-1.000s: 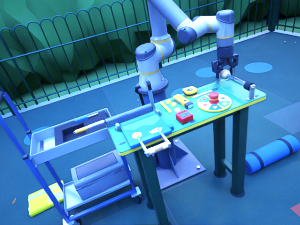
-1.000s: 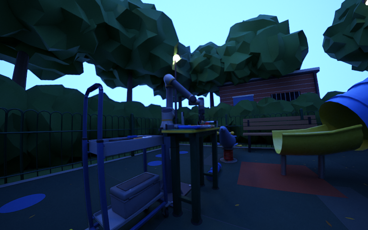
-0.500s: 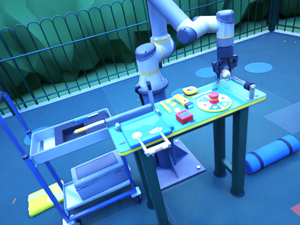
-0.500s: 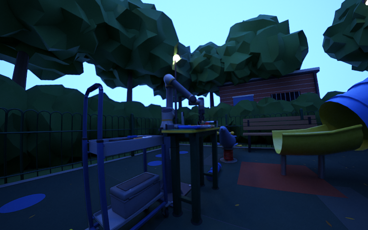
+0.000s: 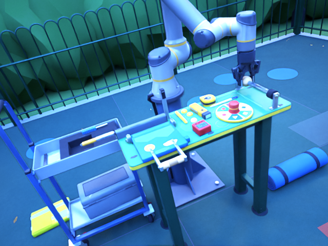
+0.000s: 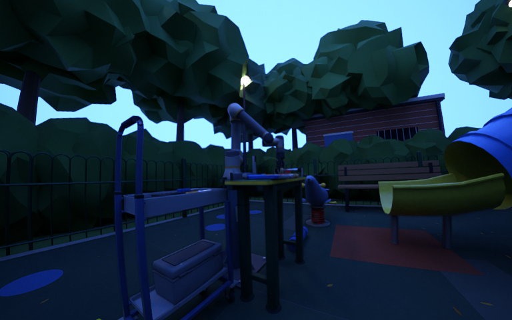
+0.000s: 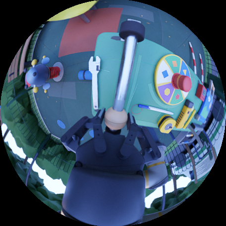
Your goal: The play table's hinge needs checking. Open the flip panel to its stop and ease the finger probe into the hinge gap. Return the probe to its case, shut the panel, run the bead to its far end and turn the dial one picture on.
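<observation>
The cream bead (image 5: 247,80) (image 7: 114,119) sits at the back end of a steel rail (image 5: 261,88) (image 7: 123,74) on the play table's right end. A dark stop (image 5: 271,93) (image 7: 131,29) caps the rail's front end. My gripper (image 5: 246,79) (image 7: 115,119) hangs straight down over the bead, and it is closed with the bead between its fingers. The picture dial (image 5: 234,112) (image 7: 172,79) with its red knob lies left of the rail. The flip panel (image 5: 159,138) lies flat at the table's left end. The yellow-handled probe (image 5: 97,138) rests in its case on the cart.
The table's back edge runs just behind the bead. A wrench (image 7: 95,81) lies along the table's end edge beside the rail. A pen (image 7: 155,109), tape measure (image 5: 207,99), utility knife (image 5: 199,110) and red box (image 5: 201,127) lie left of the dial. A cart (image 5: 76,148) stands left.
</observation>
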`<action>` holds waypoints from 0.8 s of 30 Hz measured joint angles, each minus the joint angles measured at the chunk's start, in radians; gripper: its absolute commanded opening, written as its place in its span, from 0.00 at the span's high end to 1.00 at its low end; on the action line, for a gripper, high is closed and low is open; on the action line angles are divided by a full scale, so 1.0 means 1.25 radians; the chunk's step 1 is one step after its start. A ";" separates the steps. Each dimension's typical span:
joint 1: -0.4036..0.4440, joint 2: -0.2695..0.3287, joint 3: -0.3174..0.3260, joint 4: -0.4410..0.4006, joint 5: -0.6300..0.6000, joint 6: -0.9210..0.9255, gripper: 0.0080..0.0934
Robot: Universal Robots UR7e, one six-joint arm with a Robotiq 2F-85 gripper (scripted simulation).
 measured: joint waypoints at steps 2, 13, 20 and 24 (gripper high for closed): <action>0.000 0.000 0.000 0.000 0.000 0.000 0.39; 0.000 0.000 0.000 0.000 0.000 0.000 0.42; 0.000 0.000 0.000 0.000 0.000 0.000 0.44; 0.000 0.000 0.000 0.000 0.000 0.000 0.49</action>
